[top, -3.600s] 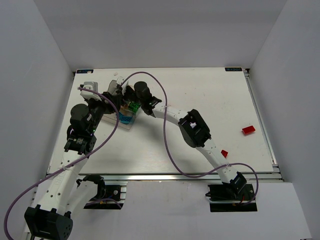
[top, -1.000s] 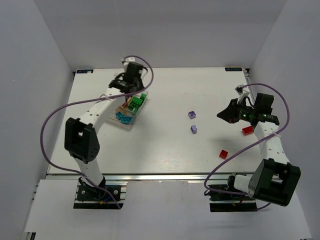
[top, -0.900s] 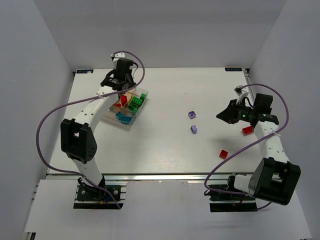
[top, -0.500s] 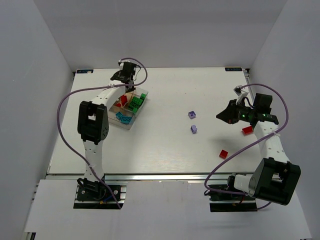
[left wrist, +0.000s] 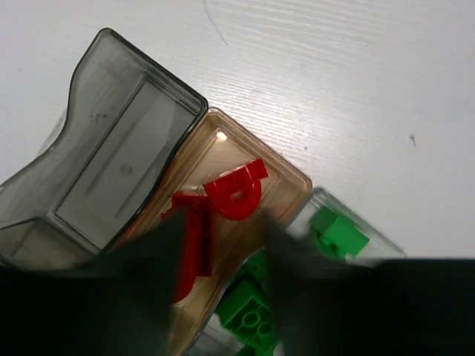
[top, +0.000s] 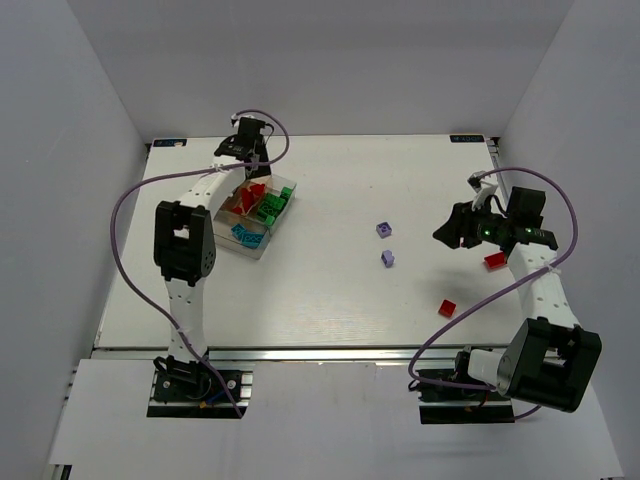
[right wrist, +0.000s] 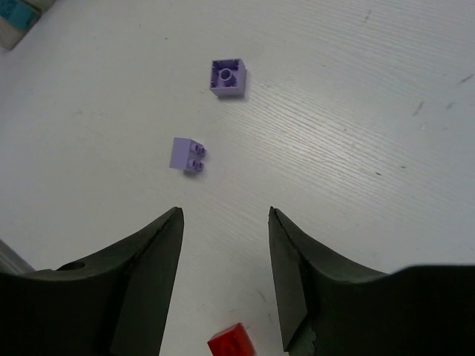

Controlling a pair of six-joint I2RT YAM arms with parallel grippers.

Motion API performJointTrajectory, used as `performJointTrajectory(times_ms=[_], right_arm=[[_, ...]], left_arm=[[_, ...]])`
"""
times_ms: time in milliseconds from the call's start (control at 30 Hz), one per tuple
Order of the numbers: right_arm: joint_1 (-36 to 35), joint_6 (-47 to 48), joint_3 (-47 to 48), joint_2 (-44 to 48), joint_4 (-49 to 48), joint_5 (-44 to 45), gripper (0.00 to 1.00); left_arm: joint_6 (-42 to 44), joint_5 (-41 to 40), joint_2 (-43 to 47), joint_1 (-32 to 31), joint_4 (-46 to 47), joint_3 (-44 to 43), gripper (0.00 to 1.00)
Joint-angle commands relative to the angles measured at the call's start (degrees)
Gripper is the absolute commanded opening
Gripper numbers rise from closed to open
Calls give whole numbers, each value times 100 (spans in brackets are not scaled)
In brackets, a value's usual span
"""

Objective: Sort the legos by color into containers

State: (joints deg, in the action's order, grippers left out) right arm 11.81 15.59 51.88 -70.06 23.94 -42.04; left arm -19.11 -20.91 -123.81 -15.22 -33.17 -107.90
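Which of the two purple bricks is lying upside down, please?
The farther purple brick in the right wrist view: its hollow underside faces up, while the nearer purple brick lies tipped, studs pointing sideways.

The tray (top: pixel 224 230) sat near the far left corner of the table (top: pixel 320 300), with stored bricks (top: pixel 268 206) lying in its side-by-side compartments. Mid-table, the rear centre brick (top: pixel 384 230) lay just behind the front centre brick (top: pixel 388 258). The edge brick (top: pixel 495 260) lay near the right edge. The near-right brick (top: pixel 448 307) lay closer to the near edge.
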Motion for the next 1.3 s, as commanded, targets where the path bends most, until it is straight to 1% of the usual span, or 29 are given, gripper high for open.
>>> performJointTrajectory(times_ms=[0,33,67,100,133,167,200,233,267,300,333,367,400,433,467,500,533,567,600,667,700,767,800,867,933,1000,1067,1133,1267], right_arm=[[5,549,226,256,49,757,56],[14,785,235,282,40,1133,56],[40,909,253,291,84,1433,56],[58,1015,296,300,188,1679,57],[75,1094,323,300,250,2160,58],[171,1260,367,291,338,2348,59],[216,1410,437,257,548,2454,60],[268,1585,463,248,654,2594,62],[399,1987,472,239,760,2674,66],[444,2244,481,239,952,2736,70],[497,2577,507,239,1093,2832,76],[619,3311,551,195,1217,2929,79],[638,3736,595,160,1357,2999,82],[699,4219,691,142,1628,3078,82],[839,4641,701,116,1640,3140,82],[866,5472,718,107,1631,3193,81],[910,5942,727,89,1648,3237,79],[980,6521,692,89,1736,3255,77],[1016,7866,640,115,1832,3298,73],[1068,8921,298,229,1658,3421,72],[1069,9883,192,256,1588,3413,72],[1025,10637,34,187,1569,3492,73],[1007,11170,33,125,1604,3571,74],[981,11543,190,-259,1753,3702,75],[928,11554,357,-568,1780,3939,76],[884,11519,734,-1104,2044,4168,76],[919,11536,841,-1473,2018,4178,76],[919,11580,868,-1650,1860,4380,76],[840,11668,921,-1958,1877,4266,77]], left_arm=[[-75,559,1267,2,274,425,33],[-75,1214,1532,2,476,714,17],[-75,1586,1840,2,739,1083,7],[-66,1981,2504,2,1403,1922,3],[-66,2916,2824,2,1740,2365,3],[-101,3239,3097,-59,2022,2753,7],[-127,3494,3335,-60,2373,3348,26],[-119,3906,3755,-121,2446,3572,38],[-84,4084,3898,-121,2464,3748,49],[-49,4260,4021,-121,2421,4063,56],[-22,4592,4231,-121,2412,4214,65],[39,4691,4320,-121,2420,4372,67],[74,4744,4434,-121,2429,4522,69],[92,4736,4557,-121,2481,4871,71],[101,4745,4811,-121,2551,5023,71],[101,4736,4909,-121,2657,5155,72],[101,4745,4997,-121,2710,5365,73],[136,4762,5102,-121,2728,5428,73],[171,4754,5138,-121,2711,5454,73],[241,4754,5130,-121,2632,5437,73],[250,4736,5130,-121,2623,5428,73],[250,4736,5112,-121,2675,5472,74],[242,4736,5104,-121,2675,5481,74],[250,4736,5060,-121,2667,5490,74],[268,4684,4998,-121,2623,5472,74],[303,4613,4989,-121,2570,5437,74],[294,4578,5015,-121,2613,5446,74],[286,4578,5024,-121,2622,5455,75],[364,4473,5051,-69,2518,5411,75]])
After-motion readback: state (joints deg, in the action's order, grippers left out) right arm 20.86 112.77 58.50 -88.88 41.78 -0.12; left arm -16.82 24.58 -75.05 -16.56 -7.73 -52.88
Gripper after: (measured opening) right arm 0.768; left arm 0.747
